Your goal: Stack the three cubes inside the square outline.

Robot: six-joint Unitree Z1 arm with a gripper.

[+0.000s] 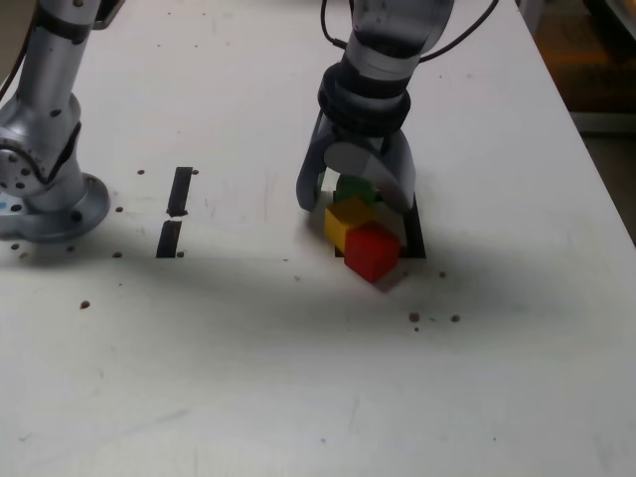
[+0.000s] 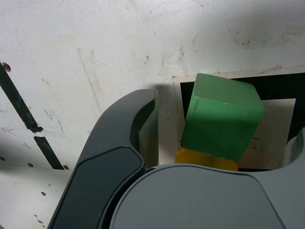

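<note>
My gripper (image 1: pixel 356 199) hangs open over the cubes, one jaw on each side of the green cube (image 1: pixel 356 187), without visibly touching it. In the wrist view the green cube (image 2: pixel 221 121) is tilted and mostly hides the yellow cube (image 2: pixel 206 161), which stands on its near side. The yellow cube (image 1: pixel 348 221) touches the red cube (image 1: pixel 373 251), which sits on the table at the near side. The square outline (image 1: pixel 415 237) of black tape lies under and beside them; its black band (image 2: pixel 281 88) and white centre show in the wrist view.
Two short black bars (image 1: pixel 180 189) (image 1: pixel 169 238) lie towards the exterior view's left. A second grey arm's base (image 1: pixel 45 194) stands at the far left. Small dark specks (image 1: pixel 415 317) dot the white table (image 1: pixel 298 378), whose edge runs along the exterior view's right.
</note>
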